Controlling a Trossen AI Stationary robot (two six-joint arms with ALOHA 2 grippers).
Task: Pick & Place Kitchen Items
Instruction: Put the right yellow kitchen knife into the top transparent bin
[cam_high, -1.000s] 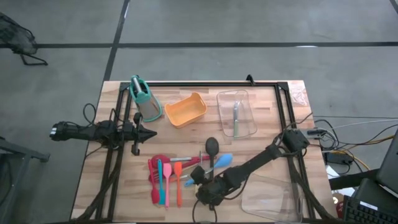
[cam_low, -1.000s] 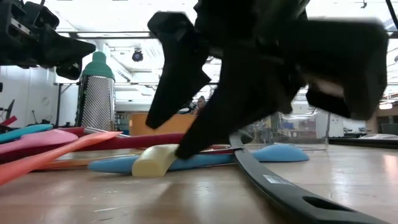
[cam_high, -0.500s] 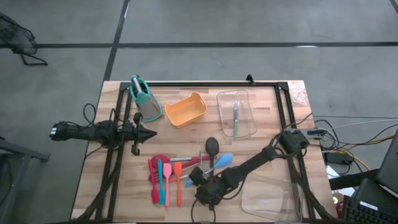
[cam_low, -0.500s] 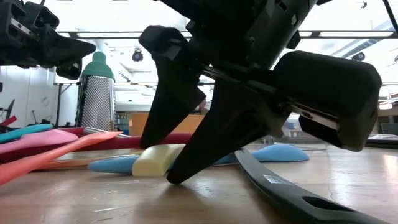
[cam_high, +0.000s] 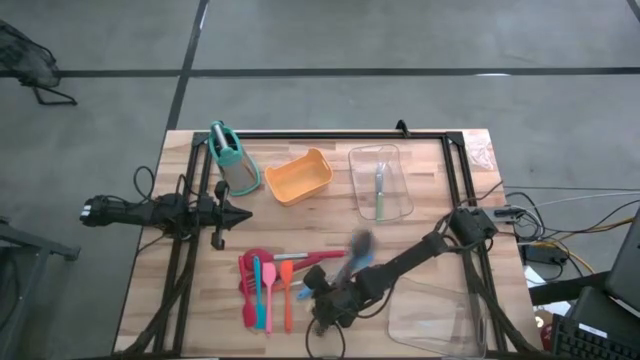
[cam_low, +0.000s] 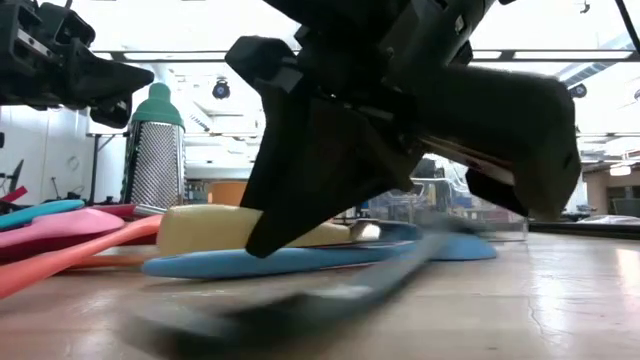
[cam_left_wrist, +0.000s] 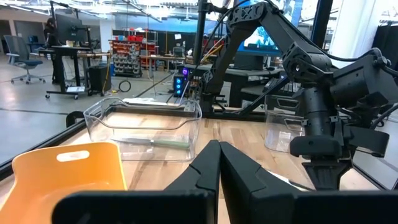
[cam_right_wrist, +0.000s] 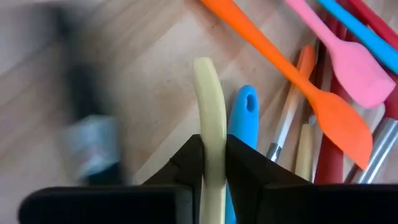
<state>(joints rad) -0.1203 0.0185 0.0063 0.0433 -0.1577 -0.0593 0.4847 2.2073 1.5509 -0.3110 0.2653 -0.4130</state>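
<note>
My right gripper (cam_high: 320, 298) (cam_right_wrist: 212, 140) is low over the table's near middle, shut on a pale yellow utensil (cam_right_wrist: 210, 99) (cam_low: 225, 228). A blue spatula (cam_right_wrist: 244, 118) (cam_low: 300, 262) lies on the table right beside and under it. The black ladle (cam_high: 356, 248) shows only as a blur, with its handle (cam_low: 330, 298) near the table top. Red, pink, orange and teal utensils (cam_high: 266, 284) lie flat in a bunch to the left. My left gripper (cam_high: 240, 214) (cam_left_wrist: 219, 163) is shut and empty at the table's left. My right gripper pinches the pale yellow utensil between its two fingers, on its slim body (cam_right_wrist: 212, 134) back from the free end (cam_right_wrist: 204, 65). The fingers come from above, slanting. The utensil sticks out forward past the fingertips, about level, raised above the blue spatula.
A teal-handled grater (cam_high: 232, 160), an orange tub (cam_high: 300, 177) and a clear tray (cam_high: 380, 182) holding a green utensil stand along the far side. A second clear tray (cam_high: 440, 318) stands at the near right, beside my right arm. A black frame (cam_high: 330, 135) runs round the table.
My right gripper has come down over the pale yellow utensil, taken hold of it and raised it off the table. The black ladle, which lay still beside it, has been set moving: its bowl has swung toward the table's right and its handle has shifted.
</note>
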